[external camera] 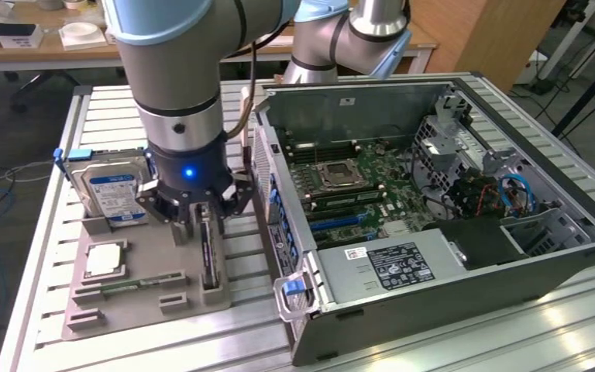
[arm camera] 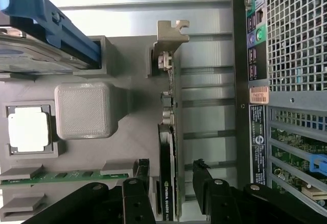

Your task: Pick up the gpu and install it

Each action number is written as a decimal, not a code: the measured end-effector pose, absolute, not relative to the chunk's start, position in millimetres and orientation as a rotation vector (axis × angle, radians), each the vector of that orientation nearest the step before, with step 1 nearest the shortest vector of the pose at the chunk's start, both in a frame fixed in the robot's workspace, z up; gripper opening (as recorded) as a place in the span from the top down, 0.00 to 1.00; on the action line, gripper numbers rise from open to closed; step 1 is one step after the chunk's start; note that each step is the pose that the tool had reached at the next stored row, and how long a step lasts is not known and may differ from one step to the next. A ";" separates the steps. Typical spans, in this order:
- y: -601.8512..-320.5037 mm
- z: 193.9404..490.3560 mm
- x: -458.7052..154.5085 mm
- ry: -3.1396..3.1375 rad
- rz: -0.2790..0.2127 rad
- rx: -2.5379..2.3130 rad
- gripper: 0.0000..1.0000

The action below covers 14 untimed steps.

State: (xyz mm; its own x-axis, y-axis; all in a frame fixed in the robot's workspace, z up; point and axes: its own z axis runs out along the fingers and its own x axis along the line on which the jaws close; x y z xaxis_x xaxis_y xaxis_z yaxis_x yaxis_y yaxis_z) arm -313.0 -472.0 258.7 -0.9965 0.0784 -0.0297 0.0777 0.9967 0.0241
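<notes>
Slatted table is carrying tray; gpu is standing on edge in the tray's slot, open gripper straddling it without contact, item judged light, stiff and fragile, best pinched across its flat faces.

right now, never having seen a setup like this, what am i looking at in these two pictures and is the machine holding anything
This is a robot arm with a two-fingered gripper at its end. One picture comes from a camera standing off the arm; the other from a camera on its wrist, looking past the fingers. On the slatted table sits a grey tray of computer parts: a hard drive, a processor chip, a memory stick and the gpu, a graphics card standing on edge. Beside it stands an open computer case. Nothing is held: the gripper is open, one finger on each side of the gpu.
</notes>
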 end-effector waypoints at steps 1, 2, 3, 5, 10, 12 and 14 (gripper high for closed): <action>-472.0 257.2 -313.2 3.110 0.035 0.122 0.53; -472.1 255.5 -313.4 3.111 0.035 0.122 0.53; -472.1 253.7 -313.5 3.112 0.035 0.122 0.53; -472.1 250.1 -313.6 3.112 0.035 0.122 0.53; -472.1 241.5 -313.9 3.113 0.035 0.122 0.53; -472.1 238.0 -314.0 3.113 0.035 0.122 0.53; -472.1 235.6 -314.0 3.114 0.035 0.122 0.53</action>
State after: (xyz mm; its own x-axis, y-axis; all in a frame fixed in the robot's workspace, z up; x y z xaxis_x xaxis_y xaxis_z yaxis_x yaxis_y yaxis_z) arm -314.0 -472.1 235.6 -0.9966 0.0785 -0.0242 0.0779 0.9967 0.0233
